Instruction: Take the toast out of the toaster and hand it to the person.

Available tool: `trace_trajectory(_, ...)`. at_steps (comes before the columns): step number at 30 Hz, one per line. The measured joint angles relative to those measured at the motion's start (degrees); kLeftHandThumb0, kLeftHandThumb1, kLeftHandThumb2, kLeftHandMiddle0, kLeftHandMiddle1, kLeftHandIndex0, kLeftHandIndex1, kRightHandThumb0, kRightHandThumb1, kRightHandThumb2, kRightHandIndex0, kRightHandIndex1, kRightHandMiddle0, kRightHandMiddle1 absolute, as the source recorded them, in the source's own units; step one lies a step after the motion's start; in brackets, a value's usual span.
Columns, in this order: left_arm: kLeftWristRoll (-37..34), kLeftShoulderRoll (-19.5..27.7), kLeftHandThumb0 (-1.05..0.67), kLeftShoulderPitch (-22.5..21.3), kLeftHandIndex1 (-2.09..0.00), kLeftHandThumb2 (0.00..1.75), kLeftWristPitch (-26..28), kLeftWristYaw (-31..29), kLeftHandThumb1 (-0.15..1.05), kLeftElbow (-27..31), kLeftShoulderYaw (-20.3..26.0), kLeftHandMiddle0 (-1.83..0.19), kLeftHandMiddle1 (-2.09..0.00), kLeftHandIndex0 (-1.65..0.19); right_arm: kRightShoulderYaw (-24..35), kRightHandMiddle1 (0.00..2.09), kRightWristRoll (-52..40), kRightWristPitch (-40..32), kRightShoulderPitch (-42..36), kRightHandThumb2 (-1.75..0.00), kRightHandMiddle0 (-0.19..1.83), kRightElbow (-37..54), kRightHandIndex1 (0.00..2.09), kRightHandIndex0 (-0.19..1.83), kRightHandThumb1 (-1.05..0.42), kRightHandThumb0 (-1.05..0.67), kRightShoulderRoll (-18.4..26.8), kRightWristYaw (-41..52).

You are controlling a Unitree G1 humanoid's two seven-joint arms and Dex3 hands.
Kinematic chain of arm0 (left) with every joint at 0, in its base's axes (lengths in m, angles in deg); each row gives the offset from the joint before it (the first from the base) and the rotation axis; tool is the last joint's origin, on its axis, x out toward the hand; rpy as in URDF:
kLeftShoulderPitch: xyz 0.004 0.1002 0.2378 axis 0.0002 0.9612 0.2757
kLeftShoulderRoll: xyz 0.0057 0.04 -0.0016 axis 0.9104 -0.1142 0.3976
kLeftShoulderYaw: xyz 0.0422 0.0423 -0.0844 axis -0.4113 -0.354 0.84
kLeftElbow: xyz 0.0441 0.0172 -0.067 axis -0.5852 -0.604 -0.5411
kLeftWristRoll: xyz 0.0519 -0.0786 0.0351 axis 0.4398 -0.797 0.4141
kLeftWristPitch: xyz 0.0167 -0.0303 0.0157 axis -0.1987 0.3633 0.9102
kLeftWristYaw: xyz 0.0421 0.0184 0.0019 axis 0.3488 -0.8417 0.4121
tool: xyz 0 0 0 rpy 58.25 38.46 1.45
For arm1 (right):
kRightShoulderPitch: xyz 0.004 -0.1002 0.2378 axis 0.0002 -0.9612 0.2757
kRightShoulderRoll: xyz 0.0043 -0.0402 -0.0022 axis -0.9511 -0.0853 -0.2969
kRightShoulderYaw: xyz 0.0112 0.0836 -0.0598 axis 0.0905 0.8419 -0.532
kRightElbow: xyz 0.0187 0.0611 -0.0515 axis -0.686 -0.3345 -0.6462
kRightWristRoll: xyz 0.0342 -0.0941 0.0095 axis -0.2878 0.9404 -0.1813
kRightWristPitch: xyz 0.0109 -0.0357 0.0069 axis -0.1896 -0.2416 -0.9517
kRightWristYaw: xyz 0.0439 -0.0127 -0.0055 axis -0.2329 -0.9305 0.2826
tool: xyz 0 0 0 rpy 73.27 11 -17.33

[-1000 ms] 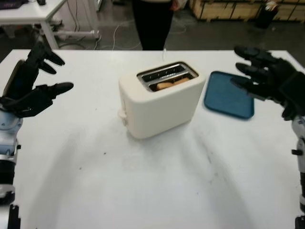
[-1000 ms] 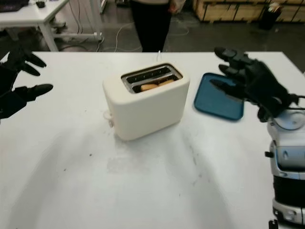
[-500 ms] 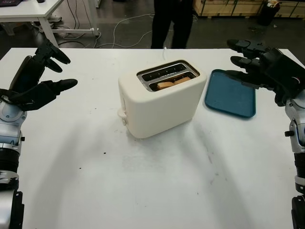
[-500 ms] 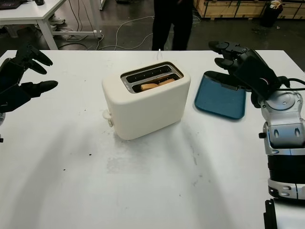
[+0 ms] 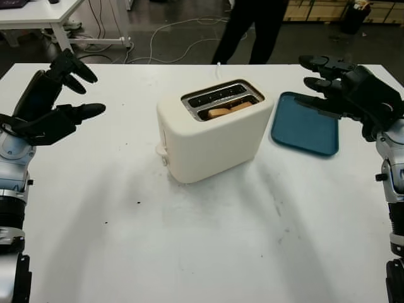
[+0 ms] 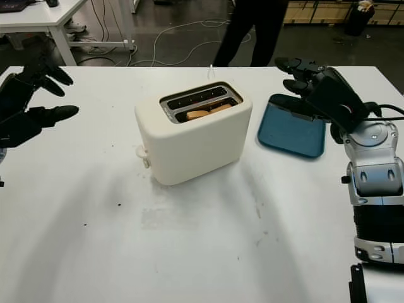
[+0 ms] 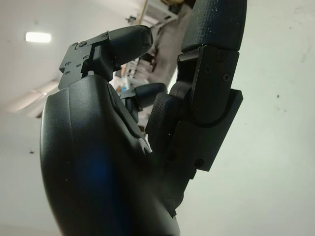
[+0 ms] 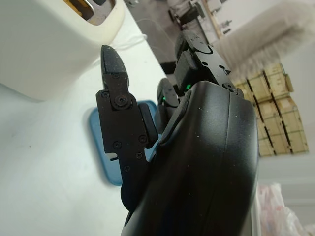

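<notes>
- Between the two raised hands, on the white surface (image 5: 189,240), stands the cream toaster (image 5: 211,132), with the toast (image 5: 222,111) sunk in the slot nearer the robot, only its browned top edge showing.
- Off to the toaster's right, the right hand (image 5: 344,88) hangs in the air above the blue tray (image 5: 303,131), holding nothing, fingers extended and pointing toward the toaster.
- Off to the toaster's left, the left hand (image 5: 53,107) is also lifted off the surface and holds nothing, fingers partly curled; it is well apart from the toaster.
- From the right hand, the toast lies inward, toward the robot's left, and lower. I judge this hand the nearer of the two, since the toaster's slot end faces it.
- Its long axis runs along the slot, slanting from the toaster's near-left corner to its far-right one, so the fingers would probably have to come down from above and pinch across the slice's thin faces.
- Beyond the far edge of the surface a person's legs (image 5: 252,28) are in view, farther out than either hand.
- No grasp has begun; the toast is untouched.
</notes>
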Motion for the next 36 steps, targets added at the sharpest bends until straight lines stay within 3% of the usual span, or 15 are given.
trace_trajectory(36, -1.5, 0.0, -1.05, 0.1, -1.63, 0.22, -0.2, -0.1, 0.92, -1.2, 0.2, -0.13, -1.71, -0.09, -0.2, 0.00, 1.1, 1.1, -0.1, -0.08, 0.38, 0.1, 0.01, 0.41, -0.92, -0.48, 0.0, 0.5)
